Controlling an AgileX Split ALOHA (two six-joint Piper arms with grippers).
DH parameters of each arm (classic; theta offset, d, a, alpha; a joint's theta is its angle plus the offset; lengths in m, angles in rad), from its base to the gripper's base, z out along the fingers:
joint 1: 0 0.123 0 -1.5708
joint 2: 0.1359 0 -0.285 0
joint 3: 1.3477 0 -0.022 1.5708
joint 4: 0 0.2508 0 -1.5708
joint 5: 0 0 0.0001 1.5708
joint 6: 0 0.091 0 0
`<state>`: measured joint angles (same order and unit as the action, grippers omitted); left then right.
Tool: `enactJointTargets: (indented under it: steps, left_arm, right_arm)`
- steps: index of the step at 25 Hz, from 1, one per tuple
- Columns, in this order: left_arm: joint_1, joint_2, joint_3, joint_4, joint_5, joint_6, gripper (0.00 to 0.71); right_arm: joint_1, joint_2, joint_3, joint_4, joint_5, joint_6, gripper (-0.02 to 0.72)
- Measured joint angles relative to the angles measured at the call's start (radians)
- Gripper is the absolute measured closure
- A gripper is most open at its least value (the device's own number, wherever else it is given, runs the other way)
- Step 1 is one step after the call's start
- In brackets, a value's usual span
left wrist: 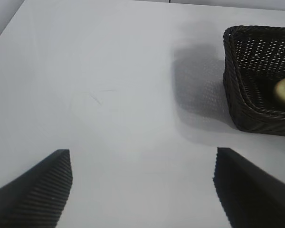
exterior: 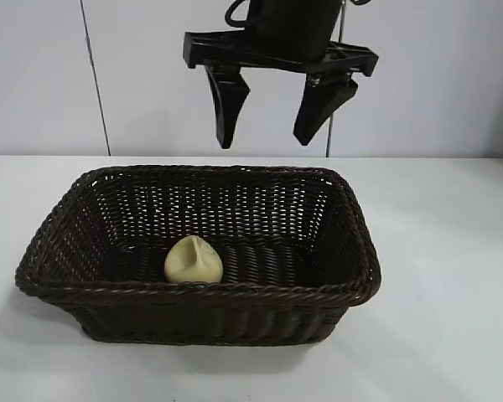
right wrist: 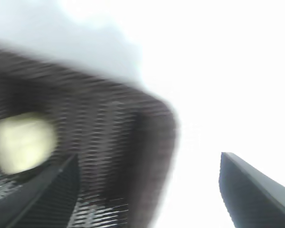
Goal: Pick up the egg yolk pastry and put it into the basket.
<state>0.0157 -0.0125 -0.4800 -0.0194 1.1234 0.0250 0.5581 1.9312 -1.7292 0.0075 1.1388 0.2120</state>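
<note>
Resting on the floor of the wicker basket, close to its near wall, the egg yolk pastry looks delivered. Above the far rim hangs the right gripper, fingers spread wide and empty. Off beside the basket, the left gripper waits over bare table, fingers likewise apart; judging by this, only withdrawal remains.

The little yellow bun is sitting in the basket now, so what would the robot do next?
Probably lift the right gripper away and park it. The egg yolk pastry already lies inside the basket, and the gripper hangs open and empty above it.
</note>
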Motion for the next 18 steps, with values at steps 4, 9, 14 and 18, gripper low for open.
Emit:
enactJointTargets:
  steps: [4, 9, 14, 18]
  left_arm:
    - [0.0, 0.0, 0.0, 0.0, 0.0, 0.0, 0.115]
    - [0.0, 0.0, 0.0, 0.0, 0.0, 0.0, 0.115]
    - [0.0, 0.0, 0.0, 0.0, 0.0, 0.0, 0.115]
    - [0.0, 0.0, 0.0, 0.0, 0.0, 0.0, 0.115]
  right_arm:
    - [-0.114, 0.0, -0.001, -0.026, 0.023, -0.013, 0.122]
    - [-0.309, 0.0, -0.001, -0.089, 0.076, -0.052, 0.122]
    - [-0.467, 0.0, -0.001, -0.1, 0.082, -0.056, 0.122]
    - [-0.495, -0.002, -0.001, -0.094, 0.088, -0.073, 0.122]
